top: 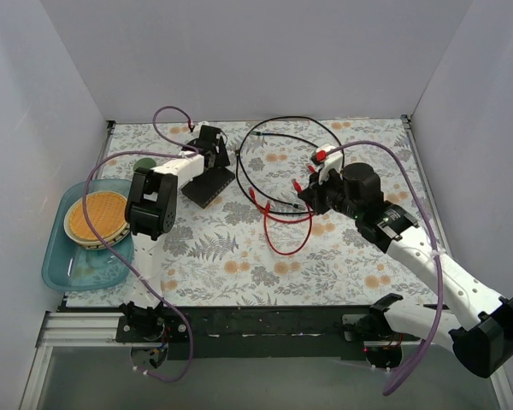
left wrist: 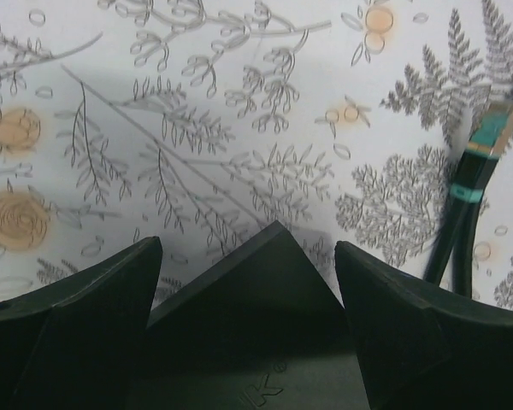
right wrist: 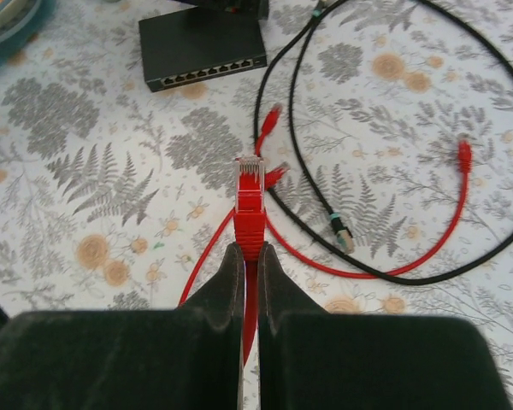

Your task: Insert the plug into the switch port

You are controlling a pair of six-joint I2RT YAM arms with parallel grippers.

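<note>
Top external view: floral-print desk (top: pixel 239 256), with the switch (top: pixel 208 187) lying flat left of centre, toward the far side, turned at an angle. Flat, matte-black and rectangular. Seen from the right wrist, carries a row of small sockets along the long edge facing that camera. Seen from the left wrist, shows only one dark corner.

Right of the switch, loops of black cable (right wrist: pixel 338 224) and red cable (right wrist: pixel 463 175) sprawled over the middle of the desk, crossing one another.

Smaller still, the plug (right wrist: pixel 250 171): clear-tipped connector on a red boot, aimed roughly toward the socket row yet well apart from it, over the cable loops.

Right pincer (right wrist: pixel 250 254) clamped on the red boot just behind the plug, fingers almost meeting. Left pincer (left wrist: pixel 248 248) spread wide at the switch's far end, one finger on either side of that dark corner. Hard to tell whether touching the casing.
</note>
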